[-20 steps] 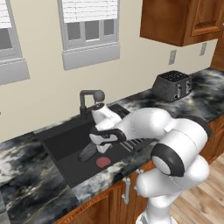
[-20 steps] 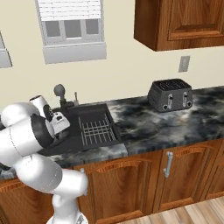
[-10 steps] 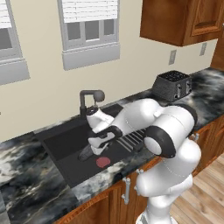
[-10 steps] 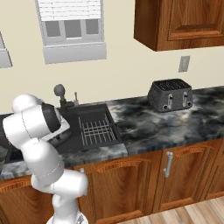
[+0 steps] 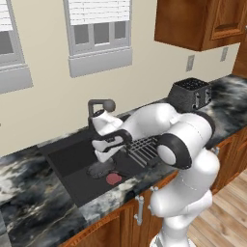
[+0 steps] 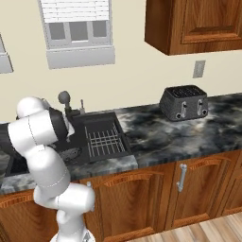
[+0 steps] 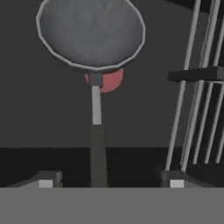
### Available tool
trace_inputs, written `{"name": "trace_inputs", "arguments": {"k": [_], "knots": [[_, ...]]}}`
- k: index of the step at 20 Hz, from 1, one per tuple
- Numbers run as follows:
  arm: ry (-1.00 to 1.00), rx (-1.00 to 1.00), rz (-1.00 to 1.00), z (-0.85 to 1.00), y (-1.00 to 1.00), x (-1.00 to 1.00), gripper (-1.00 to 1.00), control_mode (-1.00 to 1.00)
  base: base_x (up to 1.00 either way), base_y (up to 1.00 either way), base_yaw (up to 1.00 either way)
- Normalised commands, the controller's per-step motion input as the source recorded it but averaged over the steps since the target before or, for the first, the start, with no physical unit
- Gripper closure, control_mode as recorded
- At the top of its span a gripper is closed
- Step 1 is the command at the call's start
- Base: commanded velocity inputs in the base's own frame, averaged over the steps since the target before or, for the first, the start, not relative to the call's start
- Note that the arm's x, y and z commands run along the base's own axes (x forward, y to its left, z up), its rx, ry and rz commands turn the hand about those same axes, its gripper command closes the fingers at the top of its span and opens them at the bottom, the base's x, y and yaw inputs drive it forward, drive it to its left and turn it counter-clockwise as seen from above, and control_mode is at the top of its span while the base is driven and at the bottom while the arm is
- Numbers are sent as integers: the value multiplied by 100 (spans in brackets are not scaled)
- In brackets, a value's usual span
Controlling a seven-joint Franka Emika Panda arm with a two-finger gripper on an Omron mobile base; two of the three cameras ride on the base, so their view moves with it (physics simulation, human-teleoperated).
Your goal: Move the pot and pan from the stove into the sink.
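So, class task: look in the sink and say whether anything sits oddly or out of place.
Nothing looks damaged or spilled. The pan lies in the sink, partly covering a red disc on the basin floor. The tool hangs open over the pan's handle.

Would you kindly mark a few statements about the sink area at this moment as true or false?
1. The pan lies in the sink. True.
2. The hand is clamped on the pan's handle. False: its fingers stand apart on either side of the handle, which runs free between them.
3. A toaster stands on the counter to the right of the sink. True.
4. The pan covers a green disc. False: the disc showing from under the pan's edge is red.
5. A wire rack sits in the right part of the sink. True.
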Motion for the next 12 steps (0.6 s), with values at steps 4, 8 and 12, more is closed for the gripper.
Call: {"name": "trace_inputs", "arguments": {"k": [4, 8, 12], "knots": [[2, 9, -25, 50, -42, -37, -100, -100, 0, 0, 0], [0, 10, -22, 44, -59, -44, -100, -100, 0, 0, 0], [0, 12, -20, 47, -60, -45, -100, -100, 0, 0, 0]]}}
